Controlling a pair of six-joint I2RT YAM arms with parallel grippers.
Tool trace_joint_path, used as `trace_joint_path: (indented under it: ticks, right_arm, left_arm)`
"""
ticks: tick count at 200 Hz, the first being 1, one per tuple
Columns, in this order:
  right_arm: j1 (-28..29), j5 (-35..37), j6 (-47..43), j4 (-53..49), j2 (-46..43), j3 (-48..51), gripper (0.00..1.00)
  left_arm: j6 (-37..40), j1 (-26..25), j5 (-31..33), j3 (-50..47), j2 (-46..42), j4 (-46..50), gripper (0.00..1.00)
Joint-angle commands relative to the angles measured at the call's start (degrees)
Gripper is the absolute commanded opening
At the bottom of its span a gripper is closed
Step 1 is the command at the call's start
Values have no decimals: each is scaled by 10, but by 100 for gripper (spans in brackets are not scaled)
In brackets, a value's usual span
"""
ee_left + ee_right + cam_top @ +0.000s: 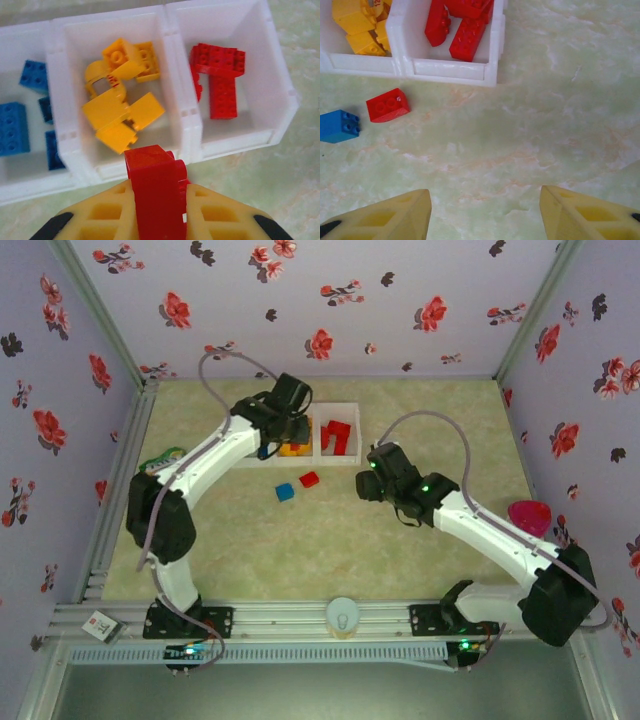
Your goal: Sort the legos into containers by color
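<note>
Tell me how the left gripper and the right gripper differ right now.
The left gripper is shut on a red brick; the right gripper is open, with nothing between its fingers. The left gripper is up above the tray; the right gripper hangs over the table, off to the side of the tray. Both have yellow fingers.

Pink cup at right, perhaps green packet left.

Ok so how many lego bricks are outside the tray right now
3. A loose red brick and a blue brick lie on the table near the tray; a second red brick is clamped in the left end effector. The arms may hide more.
</note>
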State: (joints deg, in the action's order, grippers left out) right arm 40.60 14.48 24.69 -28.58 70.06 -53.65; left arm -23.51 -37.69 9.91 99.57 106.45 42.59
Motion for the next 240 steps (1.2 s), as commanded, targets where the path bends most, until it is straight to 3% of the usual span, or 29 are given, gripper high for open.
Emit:
trace_joint_path:
  ticks: [1,107,115,137,159,240]
  right_arm:
    - [-4,35,16,-21,-15,-1,60]
    - [-5,34,22,-39,-22,-7,60]
    - [-5,34,22,-39,-22,-8,60]
    - [-5,32,22,-40,-21,-7,60]
    - [-5,30,22,-39,-18,-7,60]
    - [-3,-3,13,-17,8,-14,60]
  left_arm:
    - [27,-12,-12,66,44,27,18]
    - [53,-17,-51,319,261,13,18]
    - [54,-17,-52,336,275,14,21]
    - [49,-13,-51,369,300,25,49]
    - [47,-13,-51,366,292,22,58]
    - [51,-11,-6,234,145,22,59]
